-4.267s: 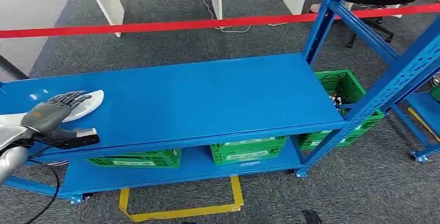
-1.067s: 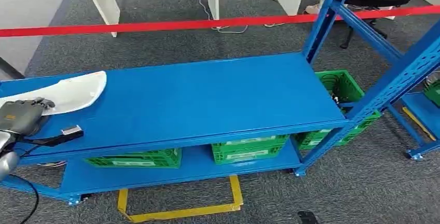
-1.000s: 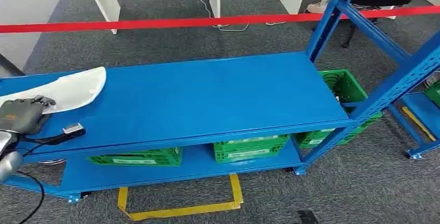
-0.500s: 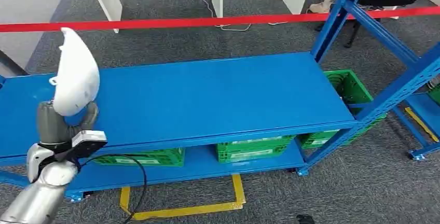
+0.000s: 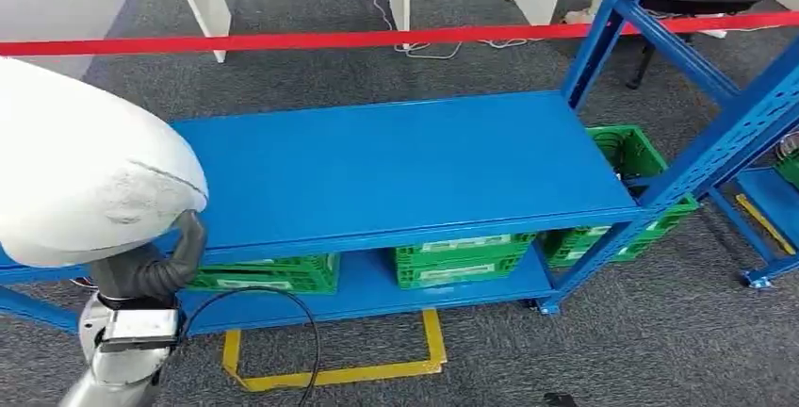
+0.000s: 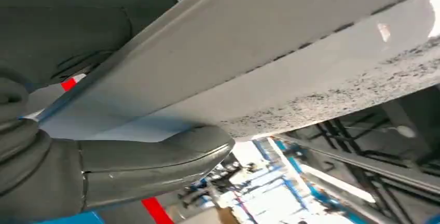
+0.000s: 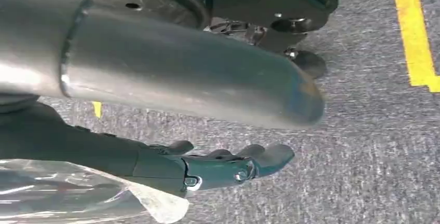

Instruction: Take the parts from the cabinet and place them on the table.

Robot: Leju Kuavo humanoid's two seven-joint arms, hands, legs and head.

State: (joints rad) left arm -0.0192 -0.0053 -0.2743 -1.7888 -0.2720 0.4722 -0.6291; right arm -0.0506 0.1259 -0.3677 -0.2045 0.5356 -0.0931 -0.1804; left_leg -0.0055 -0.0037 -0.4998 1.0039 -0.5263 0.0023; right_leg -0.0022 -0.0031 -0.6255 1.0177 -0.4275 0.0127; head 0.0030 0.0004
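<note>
A large white curved part [image 5: 85, 181] is raised off the blue cabinet shelf [image 5: 396, 162] and looms close to the head camera at the left. My left hand [image 5: 141, 270] grips it from below, its grey fingers wrapping the lower edge. In the left wrist view the part's pale underside [image 6: 290, 63] runs across the picture, with the thumb [image 6: 155, 154] pressed against it. My right hand [image 7: 207, 167] hangs over grey carpet, fingers stretched out and holding nothing.
Green crates [image 5: 462, 258] stand on the lower shelf, and another [image 5: 627, 157] sits beyond the right end. Blue uprights [image 5: 716, 143] rise at the right. A red barrier tape [image 5: 377, 40] crosses behind. Yellow floor tape [image 5: 330, 369] marks the carpet in front.
The left hand has closed on the white part that lay on the shelf's left end and lifted it up toward the camera. The view has shifted slightly.
</note>
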